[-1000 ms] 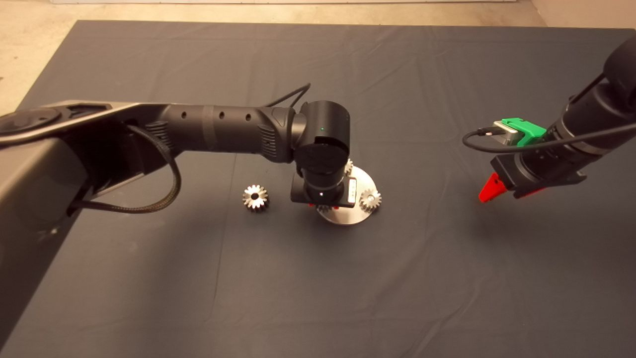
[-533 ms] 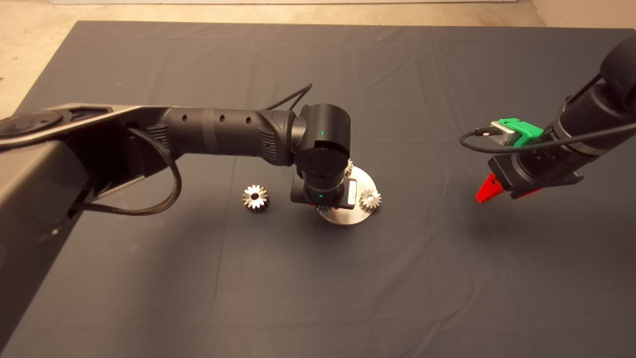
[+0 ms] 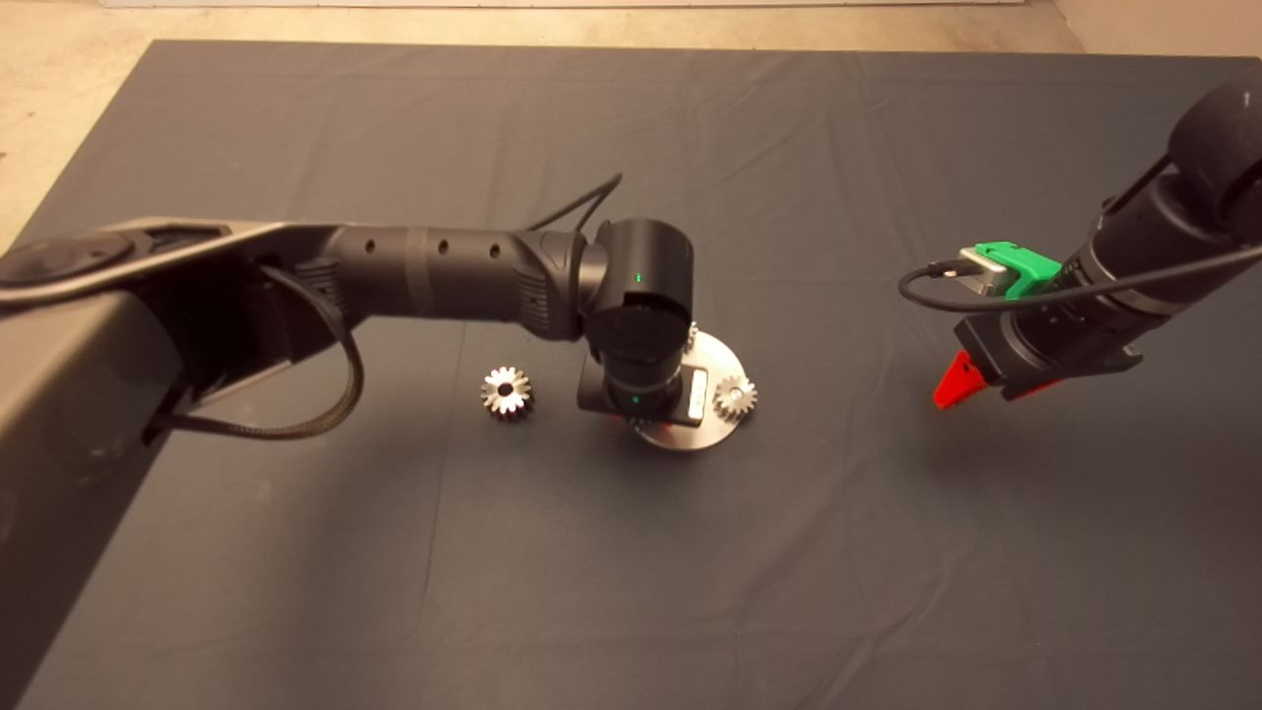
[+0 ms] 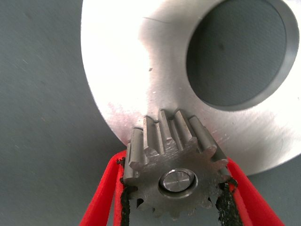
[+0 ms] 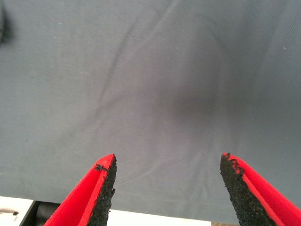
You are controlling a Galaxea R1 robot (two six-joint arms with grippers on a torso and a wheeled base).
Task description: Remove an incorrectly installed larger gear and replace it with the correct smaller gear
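Observation:
The larger gear (image 3: pixel 506 391) lies flat on the mat, just left of the round silver plate (image 3: pixel 727 358). My left gripper (image 3: pixel 641 421) hangs over the plate's near edge, mostly hidden under its own wrist. In the left wrist view the left gripper (image 4: pixel 176 181) is shut on the smaller gear (image 4: pixel 174 165), whose bore sits around a metal pin on the plate (image 4: pixel 136 70). Two matching small gears (image 3: pixel 735 397) (image 3: pixel 692 332) stand on the plate. Well to the right, my right gripper (image 3: pixel 954 385) hovers above the mat; the right gripper (image 5: pixel 167 167) is open with nothing in it.
The plate has a large round hole (image 4: pixel 237 52) showing the mat beneath. The left arm (image 3: pixel 434 276) stretches across the mat from the left. Bare dark mat (image 3: pixel 631 572) fills the front, and pale floor (image 3: pixel 59 69) lies beyond its far left edge.
The right gripper has drifted a little to the left. The left wrist has shifted slightly over the plate; the larger gear has stayed where it was.

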